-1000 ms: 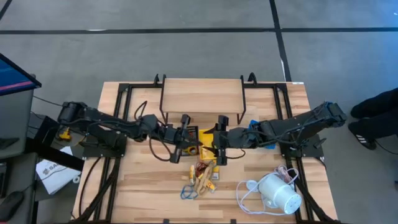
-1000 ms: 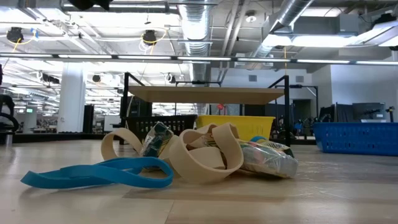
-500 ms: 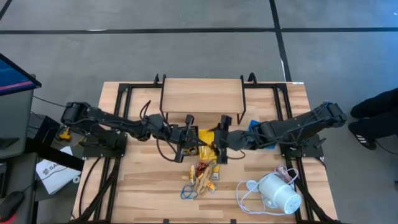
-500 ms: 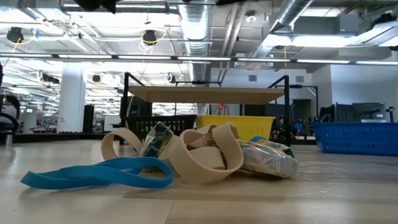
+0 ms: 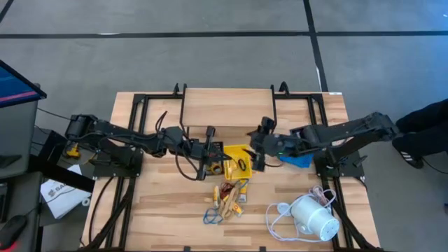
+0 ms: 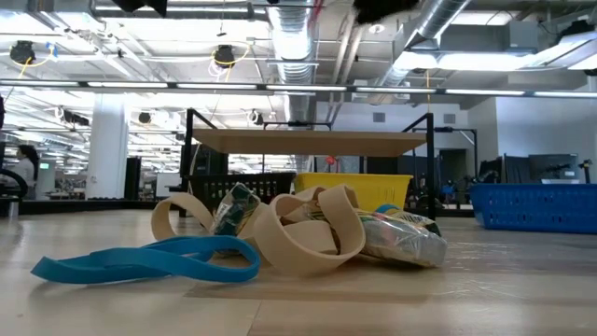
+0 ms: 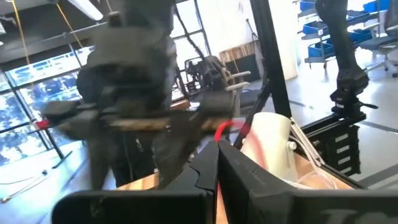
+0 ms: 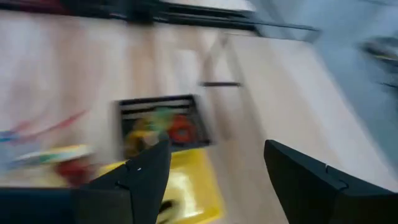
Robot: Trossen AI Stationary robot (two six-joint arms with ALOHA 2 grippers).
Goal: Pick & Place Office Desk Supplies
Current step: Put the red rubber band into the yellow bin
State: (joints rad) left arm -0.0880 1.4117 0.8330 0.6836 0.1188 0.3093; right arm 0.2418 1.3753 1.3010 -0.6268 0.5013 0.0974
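Note:
A pile of office desk supplies [image 5: 227, 197] lies on the table's near middle; the low view shows a blue band [image 6: 149, 260] and tan loops [image 6: 308, 233] in it. My left gripper [image 5: 214, 152] is shut above the black mesh tray [image 8: 163, 122], pointing about level, with a red rubber band [image 7: 227, 129] at its tips. My right gripper [image 5: 255, 145] hangs open and empty in the air at the yellow tray's [image 5: 239, 159] right side. In the right wrist view my right gripper [image 8: 217, 149] looks down on both trays. My left gripper holds the red rubber band at the free ends of its shut fingers [image 7: 217, 163]. An arc of the band [image 7: 231, 126] stands out beyond the tips, clear of the table. The shut fingers hide the rest of the band and the place of contact.
The blue tray [image 5: 297, 159] lies under my right arm. The black tray holds red, yellow and green bits [image 8: 169, 129]. A white cylindrical device [image 5: 313, 218] with its cord sits at the near right. A raised wooden shelf [image 5: 227, 106] on a black frame stands at the far middle.
My right gripper has drawn back from over the yellow tray toward the table's right edge, a little toward the far side, still open; the tray now shows uncovered. The pile of supplies has not moved.

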